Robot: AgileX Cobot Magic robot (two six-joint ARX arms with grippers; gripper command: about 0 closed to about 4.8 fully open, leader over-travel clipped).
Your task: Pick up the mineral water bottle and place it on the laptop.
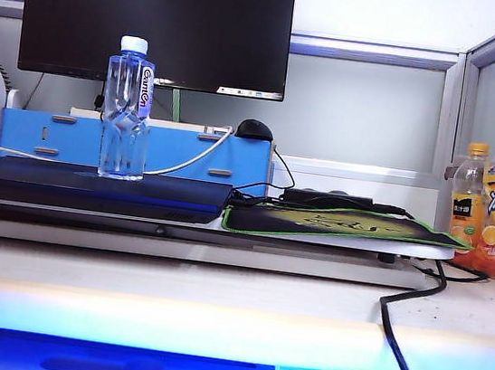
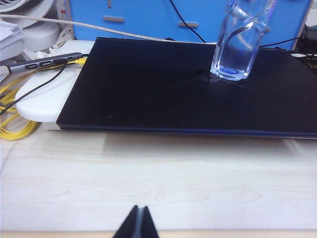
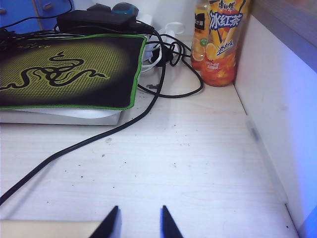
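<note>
Bottle (image 1: 127, 110) upright on laptop (image 1: 83, 187), well ahead of left pincer (image 2: 137, 223). Left pincer tips pressed together, clenched on nothing, low over bare surface (image 2: 158, 183). Right pincer (image 3: 137, 224) released, tips parted, nothing between, above surface short of mouse pad (image 3: 64, 72) and cable (image 3: 99, 136).

- The mineral water bottle (image 1: 127, 110), small and clear with a white cap and a white label lettered in red-purple, is stood upright on the laptop (image 1: 92, 187).
- The laptop, a thin, dark navy-black slab, is laid flat and closed, its glossy lid mirroring the bottle's base.
</note>
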